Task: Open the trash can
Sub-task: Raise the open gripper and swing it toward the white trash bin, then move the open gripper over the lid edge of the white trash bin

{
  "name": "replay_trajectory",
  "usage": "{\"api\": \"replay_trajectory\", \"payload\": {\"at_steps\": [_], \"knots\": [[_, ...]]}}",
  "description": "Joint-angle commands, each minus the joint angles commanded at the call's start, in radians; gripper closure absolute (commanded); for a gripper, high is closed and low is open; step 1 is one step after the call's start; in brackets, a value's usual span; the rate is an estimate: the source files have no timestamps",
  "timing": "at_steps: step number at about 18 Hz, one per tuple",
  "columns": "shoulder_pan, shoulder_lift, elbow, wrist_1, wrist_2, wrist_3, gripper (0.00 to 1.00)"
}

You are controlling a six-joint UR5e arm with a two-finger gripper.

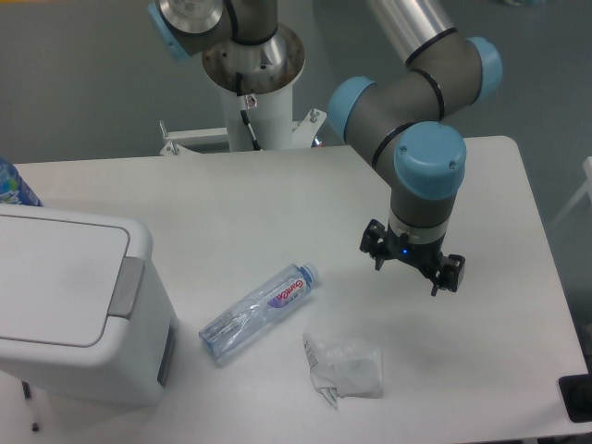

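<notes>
**Camera view: bin shut at left edge, arm parked over right half of desk**

Largest first: white desk [277,199] filling most of the frame, rounded corners, pale grey floor behind. At lower left, partly cut by the frame edge, the trash can [88,310]: boxy white plastic, rounded corners, flat lid lying closed, grey rectangular push tab on the lid's right edge, facing toward the middle of the desk. Long axis of the lid roughly left to right, tilted slightly downward toward the right.

Over the right half, the grey arm with blue joint caps, wrist pointing down. Gripper [413,269] hanging above bare desk, well apart from the bin; black fingers [376,250] spread apart, nothing between them.

Between bin and gripper, a clear plastic bottle [260,310] lying on its side, cap toward upper right, base near the bin's front corner. Label with red lettering, too small to read for certain. Just right of it, a crumpled clear plastic bag [344,367]. At the far left edge behind the bin, a sliver of something blue [14,185], not identifiable.
</notes>
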Motion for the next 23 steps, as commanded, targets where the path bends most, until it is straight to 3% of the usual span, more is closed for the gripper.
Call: {"api": "replay_trajectory", "payload": {"at_steps": [9,13,23], "knots": [[-0.002,0.002,0.035,-0.011,-0.031,-0.011,0.0],[-0.041,0.0,0.093,-0.012,-0.038,-0.174,0.0],[-0.155,0.032,0.169,-0.012,-0.12,-0.569,0.0]]}}
